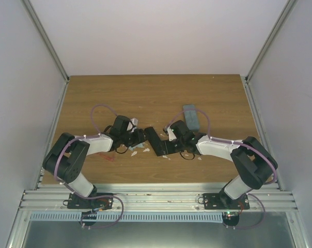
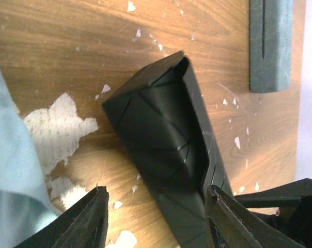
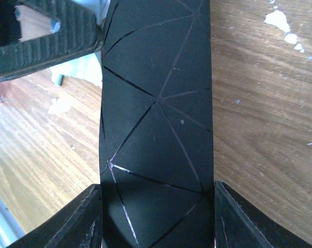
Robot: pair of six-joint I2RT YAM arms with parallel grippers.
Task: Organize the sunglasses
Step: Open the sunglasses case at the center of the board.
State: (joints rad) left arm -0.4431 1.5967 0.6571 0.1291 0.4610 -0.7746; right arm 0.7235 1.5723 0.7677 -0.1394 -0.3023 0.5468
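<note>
Right wrist view: the right gripper (image 3: 156, 186) has its two fingers pressed against the long sides of the black case (image 3: 156, 103), one on each edge with no gap showing, so it is clamped on the case. The case is a flat oblong with thin creases that cut its top into triangles, and it runs straight out from between the fingers. At its far left edge a ribbed finger (image 3: 47, 46) of the other arm touches it.

In the left wrist view the left gripper (image 2: 157, 190) stands with its fingers spread around the same case (image 2: 161, 134). The finger on the right of the picture is against the case. Bare wood shows between the case and the other finger, so nothing is clenched here. The case's far end gapes as a dark hollow, and what is inside cannot be told. A light blue cloth (image 2: 11, 170) lies just beside the left-hand finger.

The sunglasses cannot be made out in any view, so their place relative to the fingers cannot be told.

Farther out, a grey case (image 2: 269, 44) (image 1: 191, 118) lies apart from the black one. From the top camera it sits beyond the right arm. Both grippers meet at the black case (image 1: 155, 140) near the middle of the wooden table (image 1: 145, 93), whose surface carries pale chipped patches.
</note>
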